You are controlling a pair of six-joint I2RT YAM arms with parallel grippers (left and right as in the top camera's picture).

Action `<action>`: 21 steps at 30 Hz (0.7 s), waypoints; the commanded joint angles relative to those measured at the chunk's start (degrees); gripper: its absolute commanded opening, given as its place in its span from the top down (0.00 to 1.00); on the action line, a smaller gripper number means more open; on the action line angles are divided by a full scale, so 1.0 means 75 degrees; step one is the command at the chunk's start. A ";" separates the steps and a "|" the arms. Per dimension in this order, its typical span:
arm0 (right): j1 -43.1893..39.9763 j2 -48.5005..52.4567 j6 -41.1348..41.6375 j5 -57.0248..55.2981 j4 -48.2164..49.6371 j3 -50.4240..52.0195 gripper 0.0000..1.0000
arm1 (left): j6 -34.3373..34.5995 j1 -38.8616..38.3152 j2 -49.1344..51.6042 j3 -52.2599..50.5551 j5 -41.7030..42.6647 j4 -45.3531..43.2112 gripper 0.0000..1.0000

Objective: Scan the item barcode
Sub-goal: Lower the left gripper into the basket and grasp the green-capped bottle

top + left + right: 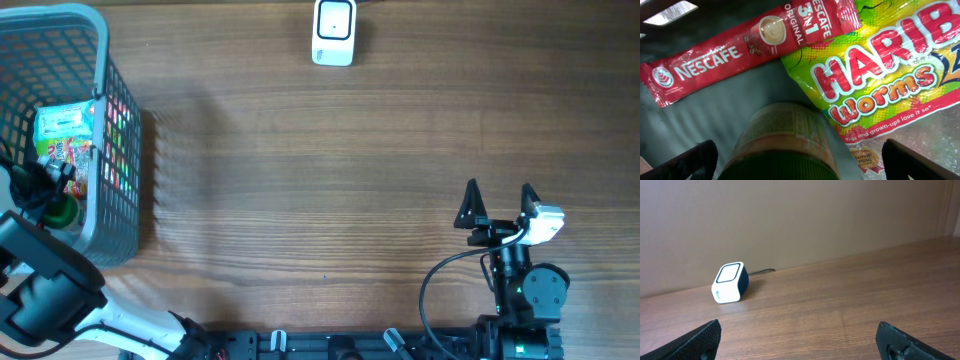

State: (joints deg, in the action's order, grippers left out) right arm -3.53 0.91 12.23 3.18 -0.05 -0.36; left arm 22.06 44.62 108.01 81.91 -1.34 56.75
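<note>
Overhead view: the left gripper [45,190] reaches into the plastic basket [115,150] at the left edge of the table [320,200], among packaged goods. The white barcode scanner [333,32] stands at the far edge, well apart. The right gripper [498,200] hovers over wood, jaws spread wide.

Left wrist view: the jaws stand open either side of a green-capped bottle [782,135], gripping nothing. A Nescafé sachet [740,45] and a Haribo bag [880,75] lie beyond it.

Right wrist view: open fingers [695,340] frame the scanner, far ahead.
</note>
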 commanded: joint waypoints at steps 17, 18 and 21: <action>0.0026 -0.0015 -0.0085 -0.0076 0.0017 0.0009 0.00 | -0.0117 -0.0020 0.0175 -0.0536 0.0201 -0.0187 0.43; 0.0026 -0.0015 -0.0085 -0.0076 0.0017 0.0009 0.00 | -0.0117 -0.0020 0.0175 -0.0536 0.0201 -0.0160 0.45; 0.0026 -0.0015 -0.0085 -0.0076 0.0017 0.0009 0.00 | -0.0114 -0.0020 0.0172 -0.0490 0.0201 -0.0076 0.46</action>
State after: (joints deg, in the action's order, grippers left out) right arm -3.53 0.91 12.23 3.16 -0.05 -0.36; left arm 21.28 44.58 108.12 78.78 -0.75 55.53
